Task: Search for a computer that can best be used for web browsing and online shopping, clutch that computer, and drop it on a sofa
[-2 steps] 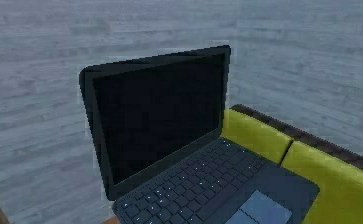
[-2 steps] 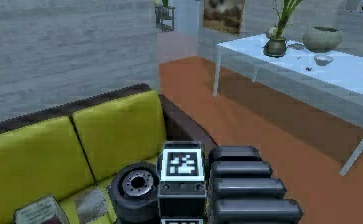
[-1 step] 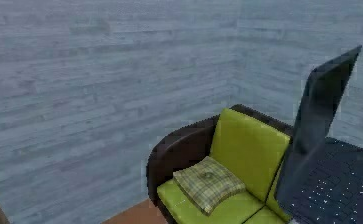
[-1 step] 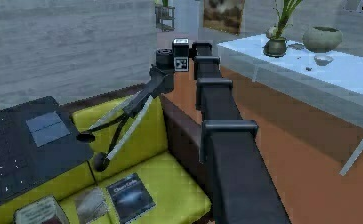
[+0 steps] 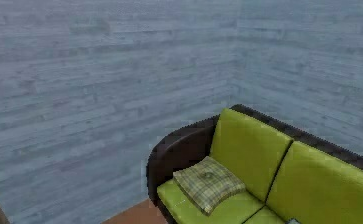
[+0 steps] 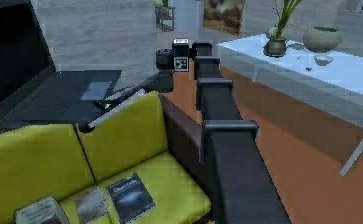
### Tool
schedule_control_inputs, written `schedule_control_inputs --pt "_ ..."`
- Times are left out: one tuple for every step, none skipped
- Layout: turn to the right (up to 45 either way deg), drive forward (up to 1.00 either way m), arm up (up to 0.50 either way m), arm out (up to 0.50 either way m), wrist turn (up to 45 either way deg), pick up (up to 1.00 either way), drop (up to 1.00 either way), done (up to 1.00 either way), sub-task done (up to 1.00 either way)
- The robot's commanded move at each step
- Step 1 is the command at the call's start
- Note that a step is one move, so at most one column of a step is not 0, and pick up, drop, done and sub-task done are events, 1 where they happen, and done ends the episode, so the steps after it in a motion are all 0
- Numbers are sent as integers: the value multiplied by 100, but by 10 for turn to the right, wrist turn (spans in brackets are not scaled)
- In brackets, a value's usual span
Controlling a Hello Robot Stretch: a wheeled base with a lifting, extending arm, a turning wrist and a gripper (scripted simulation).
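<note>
**Laptop over the sofa**

The tool (image 6: 113, 108) holds the open laptop (image 6: 59, 100), which hangs above the backrest of the yellow-green sofa (image 6: 129, 135). Three items (image 6: 130, 196) lie on the seat below. A white desk (image 6: 289, 68) with a potted plant (image 6: 277, 38) stands near the arm. In the forward view, a checked cushion (image 5: 209, 183) rests on the sofa (image 5: 319, 185).

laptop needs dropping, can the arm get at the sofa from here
Likely yes: the arm runs out along the end of the sofa, the laptop by its tip shows over the cushions, nothing between. Items cover part of the seat.
</note>
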Motion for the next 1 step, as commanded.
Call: schedule_control_inputs --pt "0 0 -44 0 0 0 0 0 0"
